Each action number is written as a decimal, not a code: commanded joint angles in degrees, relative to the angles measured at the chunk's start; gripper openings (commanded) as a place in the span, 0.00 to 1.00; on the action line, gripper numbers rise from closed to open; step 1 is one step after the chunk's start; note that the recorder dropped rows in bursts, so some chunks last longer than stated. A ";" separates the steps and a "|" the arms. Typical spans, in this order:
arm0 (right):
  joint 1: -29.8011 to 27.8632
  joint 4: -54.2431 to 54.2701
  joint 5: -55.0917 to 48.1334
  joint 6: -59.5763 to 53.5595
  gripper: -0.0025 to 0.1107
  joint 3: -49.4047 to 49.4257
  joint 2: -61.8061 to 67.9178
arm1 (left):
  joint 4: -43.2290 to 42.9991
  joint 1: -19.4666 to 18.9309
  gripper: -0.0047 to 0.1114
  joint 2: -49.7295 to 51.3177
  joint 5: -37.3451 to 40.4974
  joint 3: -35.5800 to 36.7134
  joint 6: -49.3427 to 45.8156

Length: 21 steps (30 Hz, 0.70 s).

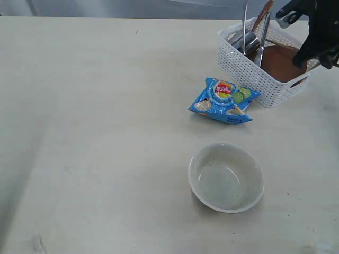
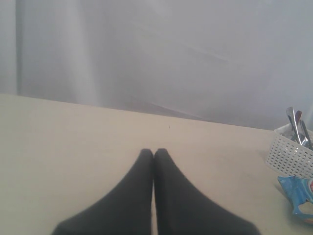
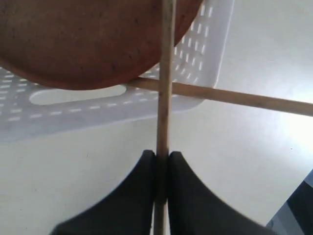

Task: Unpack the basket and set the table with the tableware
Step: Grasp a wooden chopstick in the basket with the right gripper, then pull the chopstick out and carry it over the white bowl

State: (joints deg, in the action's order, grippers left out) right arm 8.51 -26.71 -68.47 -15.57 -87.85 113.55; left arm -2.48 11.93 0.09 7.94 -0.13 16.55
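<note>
The right pincer (image 3: 162, 155) is clenched on one wooden chopstick (image 3: 165, 73), gripping it partway along its length above the end of the white basket (image 3: 98, 110). This looks like the lift-out step. The grip on so thin a stick wants to stay firm, and the lift wants to go straight up until the chopstick clears the rim before it is carried to the counter (image 1: 95, 132). A second chopstick (image 3: 244, 99) crosses the held one and lies over the basket's rim, so I would watch that it is not dragged off or flicked out. Whether the two touch, I cannot tell.

The left pincer (image 2: 154, 152) is clenched on nothing and hangs over bare counter, well away from the basket.

The basket stands at the counter's far right and holds most of the tableware — the reddish-brown plate (image 3: 88, 39), a steel cup (image 1: 249, 42), and a knife (image 1: 263, 39), fork (image 1: 244, 26) and dark spoon (image 1: 262, 16) standing upright. The white bowl (image 1: 225, 180) sits empty on the counter, apart from the basket, and a blue snack bag (image 1: 224, 100) lies just beside the basket.
</note>
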 commanded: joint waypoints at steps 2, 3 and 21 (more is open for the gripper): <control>-0.34 -0.59 -0.41 1.23 0.02 0.38 -2.47 | -0.55 0.15 0.04 -0.08 0.10 0.13 -0.34; -0.34 -0.59 -0.64 1.32 0.02 0.38 -2.58 | -0.55 0.15 0.04 -0.08 0.10 0.13 -0.34; -0.44 3.30 -1.49 9.35 0.02 12.38 -16.72 | -0.55 0.15 0.04 -0.08 0.10 0.13 -0.34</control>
State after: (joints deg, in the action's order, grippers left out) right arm 8.51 -26.22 -69.36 -8.64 -78.68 101.85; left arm -2.48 11.93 0.09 7.94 -0.13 16.55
